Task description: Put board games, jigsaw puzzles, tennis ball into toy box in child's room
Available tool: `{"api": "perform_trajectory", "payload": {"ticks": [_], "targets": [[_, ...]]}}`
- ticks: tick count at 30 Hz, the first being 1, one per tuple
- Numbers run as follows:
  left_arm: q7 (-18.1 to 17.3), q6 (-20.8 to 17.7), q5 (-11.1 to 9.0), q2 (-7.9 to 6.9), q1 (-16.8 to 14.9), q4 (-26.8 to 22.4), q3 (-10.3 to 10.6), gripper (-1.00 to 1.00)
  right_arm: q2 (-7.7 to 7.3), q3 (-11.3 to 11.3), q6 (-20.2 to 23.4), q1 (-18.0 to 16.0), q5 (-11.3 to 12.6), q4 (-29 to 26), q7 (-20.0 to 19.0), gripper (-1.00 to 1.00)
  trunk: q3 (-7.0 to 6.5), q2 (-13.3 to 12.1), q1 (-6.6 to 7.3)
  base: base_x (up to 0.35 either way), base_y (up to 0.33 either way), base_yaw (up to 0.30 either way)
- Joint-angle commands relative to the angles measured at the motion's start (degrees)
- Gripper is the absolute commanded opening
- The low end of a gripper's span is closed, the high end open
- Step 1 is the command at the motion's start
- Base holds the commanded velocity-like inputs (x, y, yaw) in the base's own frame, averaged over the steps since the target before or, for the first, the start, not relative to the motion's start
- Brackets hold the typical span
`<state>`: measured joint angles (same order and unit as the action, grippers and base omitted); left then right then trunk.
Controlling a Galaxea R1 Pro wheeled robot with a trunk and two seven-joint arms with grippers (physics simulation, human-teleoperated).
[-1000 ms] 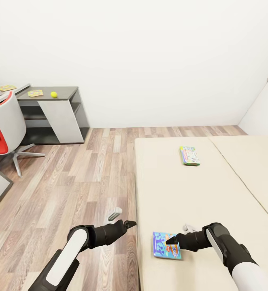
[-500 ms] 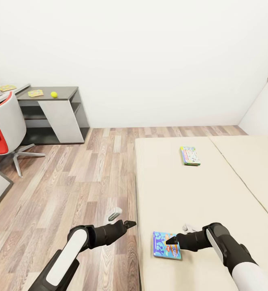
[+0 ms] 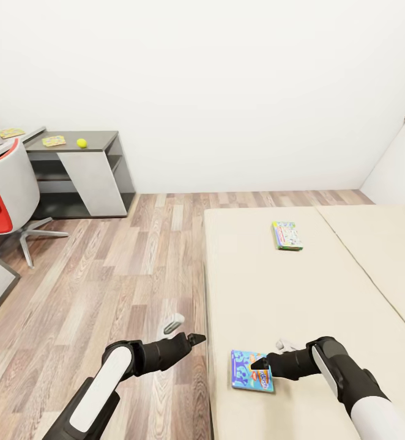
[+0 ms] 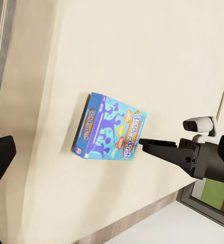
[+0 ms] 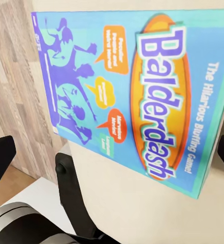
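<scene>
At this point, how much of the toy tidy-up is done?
Nothing looks packed yet. The right claw is at the Balderdash box on the bed; grip unclear. The second game lies on the bed, and the ball and a jigsaw wait on the table.

light: bright, even, soft, no clear source | shadows: faint ones under the desk [image 3: 80,160] and chair [image 3: 7,189], a thin one beside the blue game box [image 4: 110,127] | glare: the white wall [image 3: 227,85] near washed out | focus: head view sharp, wrist views slightly soft
</scene>
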<state>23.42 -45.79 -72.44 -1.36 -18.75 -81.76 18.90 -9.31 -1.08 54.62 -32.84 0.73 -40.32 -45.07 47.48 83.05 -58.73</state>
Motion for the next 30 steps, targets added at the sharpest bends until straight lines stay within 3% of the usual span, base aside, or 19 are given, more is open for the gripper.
{"api": "perform_trajectory", "payload": {"ticks": [1,30], "targets": [[0.58,0.02,-0.6,-0.04,-0.04,-0.07,0.08,1.0,0.01,-0.12,0.4,-0.02,0.06,-0.03,-0.11,1.0,0.04,0.02,0.0,0.0,0.0,0.0],[0.61,0.03,-0.6,-0.04,-0.05,-0.07,0.08,1.0,0.07,-0.15,0.4,-0.01,0.06,-0.02,-0.1,1.0,0.04,0.02,0.0,0.0,0.042,0.0]]}}
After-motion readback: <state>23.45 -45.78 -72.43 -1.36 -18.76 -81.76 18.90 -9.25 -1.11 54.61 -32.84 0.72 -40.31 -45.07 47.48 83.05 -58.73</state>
